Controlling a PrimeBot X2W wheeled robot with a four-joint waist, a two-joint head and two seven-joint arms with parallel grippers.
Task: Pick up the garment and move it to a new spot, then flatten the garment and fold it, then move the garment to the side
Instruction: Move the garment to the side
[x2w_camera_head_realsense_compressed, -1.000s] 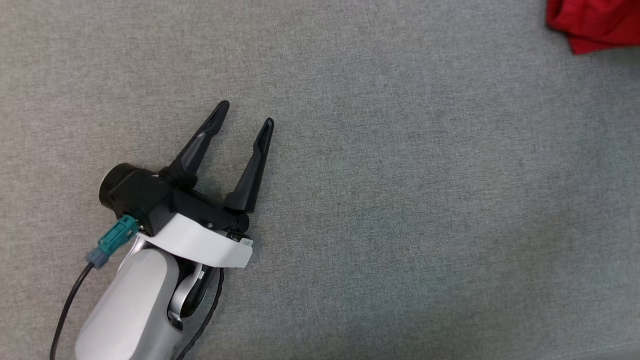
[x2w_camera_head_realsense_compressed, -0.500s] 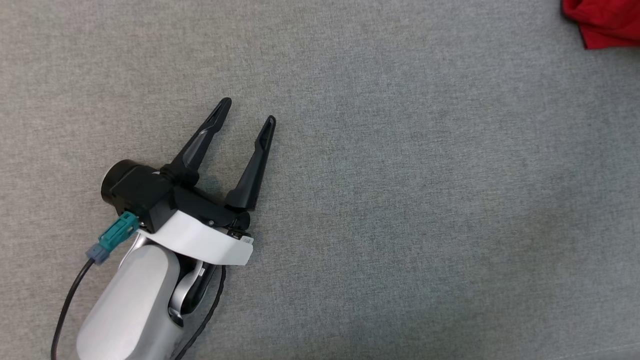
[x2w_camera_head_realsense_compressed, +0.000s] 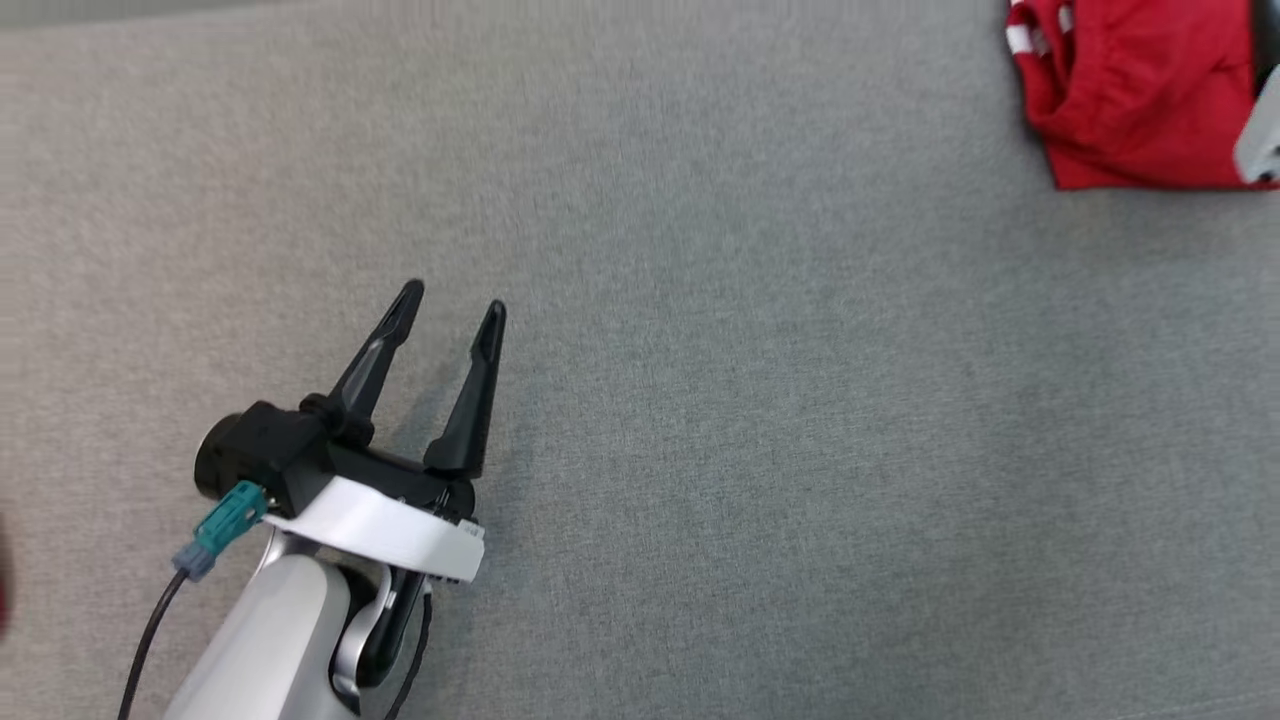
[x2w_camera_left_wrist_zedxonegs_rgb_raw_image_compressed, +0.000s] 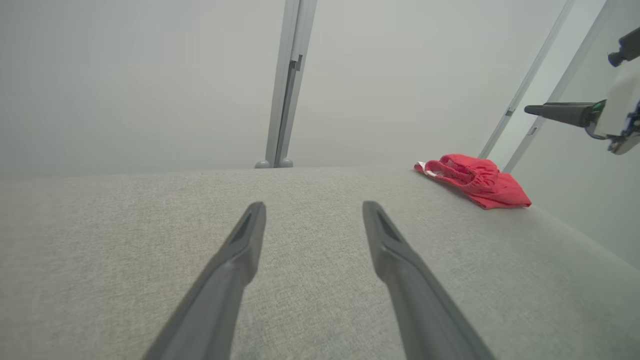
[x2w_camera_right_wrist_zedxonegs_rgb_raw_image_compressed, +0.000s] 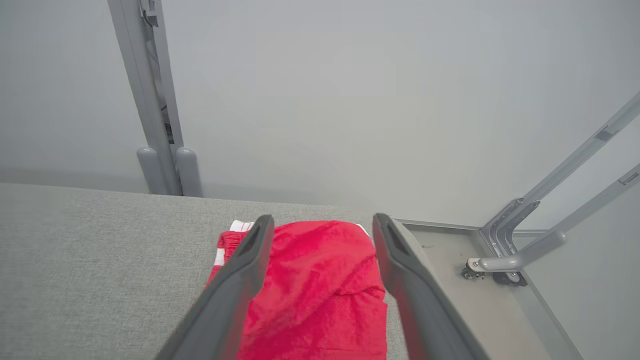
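Your garment (x2w_camera_head_realsense_compressed: 1130, 100): red, white stripes at one end, bunched in compact folded heap on grey bench (x2w_camera_head_realsense_compressed: 700, 450). Bench edges run just beyond garment on far side and right side; metal frame post (x2w_camera_right_wrist_zedxonegs_rgb_raw_image_compressed: 150, 100) stands behind it. Your right gripper (x2w_camera_right_wrist_zedxonegs_rgb_raw_image_compressed: 323, 219): above garment, clear of it, jaws wide apart, nothing held. Your left gripper (x2w_camera_head_realsense_compressed: 453, 300): well left of garment, nearer robot, over bare bench, fingers spread, empty.

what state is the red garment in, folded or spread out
Folded: the red garment lies as a compact layered bundle near the grey surface's edge.
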